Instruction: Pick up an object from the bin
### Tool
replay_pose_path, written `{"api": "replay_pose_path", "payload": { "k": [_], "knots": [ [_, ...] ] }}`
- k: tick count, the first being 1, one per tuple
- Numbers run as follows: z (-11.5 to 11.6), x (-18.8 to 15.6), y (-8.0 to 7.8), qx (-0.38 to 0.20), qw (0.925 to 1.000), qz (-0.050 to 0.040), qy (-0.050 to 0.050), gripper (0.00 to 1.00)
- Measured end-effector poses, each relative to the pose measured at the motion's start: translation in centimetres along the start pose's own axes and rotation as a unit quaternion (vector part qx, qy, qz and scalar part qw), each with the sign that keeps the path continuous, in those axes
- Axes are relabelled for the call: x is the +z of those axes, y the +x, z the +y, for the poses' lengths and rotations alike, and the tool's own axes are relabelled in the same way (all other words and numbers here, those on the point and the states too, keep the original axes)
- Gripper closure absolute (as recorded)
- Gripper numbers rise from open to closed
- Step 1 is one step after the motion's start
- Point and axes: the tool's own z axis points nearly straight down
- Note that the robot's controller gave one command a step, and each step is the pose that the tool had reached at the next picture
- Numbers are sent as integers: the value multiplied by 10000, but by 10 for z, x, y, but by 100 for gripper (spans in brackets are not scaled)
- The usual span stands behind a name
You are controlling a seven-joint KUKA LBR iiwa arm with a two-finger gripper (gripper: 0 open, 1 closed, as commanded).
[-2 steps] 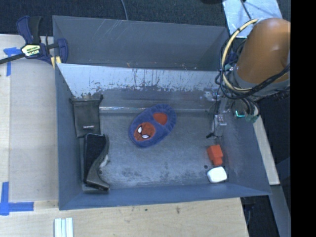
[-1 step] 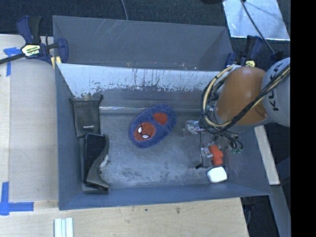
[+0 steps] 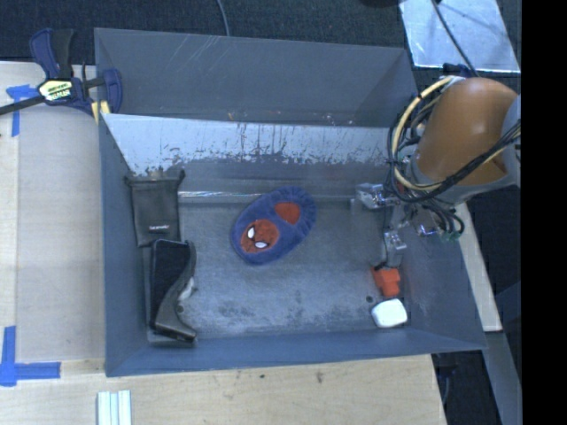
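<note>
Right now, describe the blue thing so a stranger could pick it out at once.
In the grey metal bin, go to the middle of the floor, where a blue slipper lies. It alone is oval and blue, with a red masked face on it; two black things lie by the view's left wall, an orange block and white lump near the claw at the view's right.

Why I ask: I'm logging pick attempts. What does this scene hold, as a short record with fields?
container: grey metal bin
gripper: the gripper is low at the bin's right side, just above the orange block in the view
nearest thing: small orange block, on the floor near the right wall
next nearest: white lump, close beside the block towards the front corner
centre: blue slipper with a red spider face
left side: upper dark case and lower dark case along the left wall
grasp: cannot tell
</note>
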Motion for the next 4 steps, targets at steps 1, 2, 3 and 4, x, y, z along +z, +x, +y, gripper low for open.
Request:
{"api": "replay_pose_path", "payload": {
  "k": [1, 2, 3, 4],
  "knots": [
    [-26, 57, 24, -1142, 9934, 45, -34, 0],
    [-27, 55, 23, -1146, 9934, 25, -15, 100],
    [11, -42, 23, -178, 9998, -4, -11, 100],
    [-1, -94, 68, -2267, 9740, 12, -9, 100]
  ]
}}
